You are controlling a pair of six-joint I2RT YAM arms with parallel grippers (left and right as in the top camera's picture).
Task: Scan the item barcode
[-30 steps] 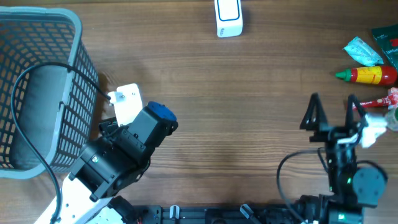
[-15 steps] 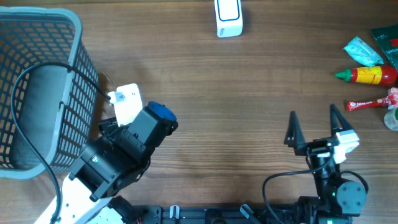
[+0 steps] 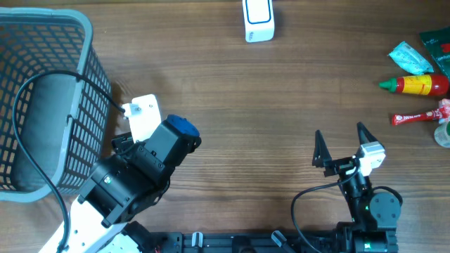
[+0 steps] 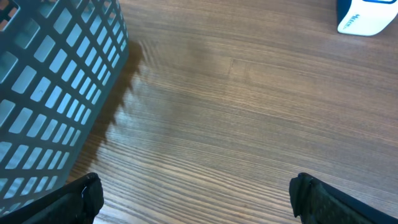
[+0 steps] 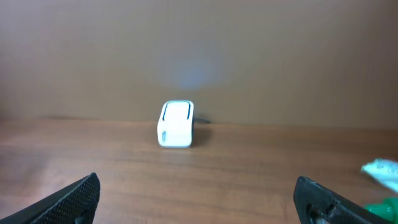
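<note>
Both pairs of jaws stand spread wide, holding nothing. Our right gripper hovers over the table near its front edge, facing the white scanner at the far side. Our left gripper sits beside the grey basket. The items lie at the right edge: a red-and-yellow bottle, a teal packet and a red tube. We judge that picking has not begun. Next we must reach right and close on one item, leaving its barcode free to face the scanner.
</note>
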